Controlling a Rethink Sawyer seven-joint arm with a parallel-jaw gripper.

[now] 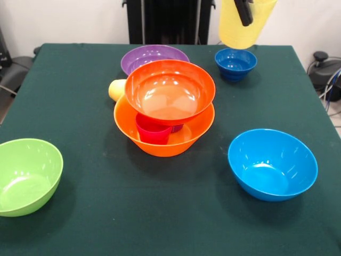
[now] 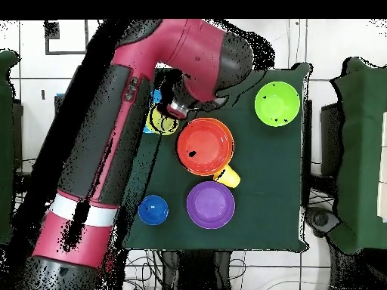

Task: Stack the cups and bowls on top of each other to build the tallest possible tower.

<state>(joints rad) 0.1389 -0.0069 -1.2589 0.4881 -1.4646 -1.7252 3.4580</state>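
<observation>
I see the gripper (image 1: 246, 13) high above the worktop's (image 1: 106, 202) near right part, fingers clamped on the pale yellow cup (image 1: 242, 26), hanging over the large bright blue bowl. The red-orange bowl (image 1: 170, 92) sits tilted on the red-pink cup (image 1: 153, 130) inside the orange-yellow bowl (image 1: 165, 140) at centre.

The front view looks across the table (image 1: 106, 213) toward the pedestal (image 1: 170, 21), fairly close; the overhead view looks straight down from higher up. Both show most of the table.
</observation>
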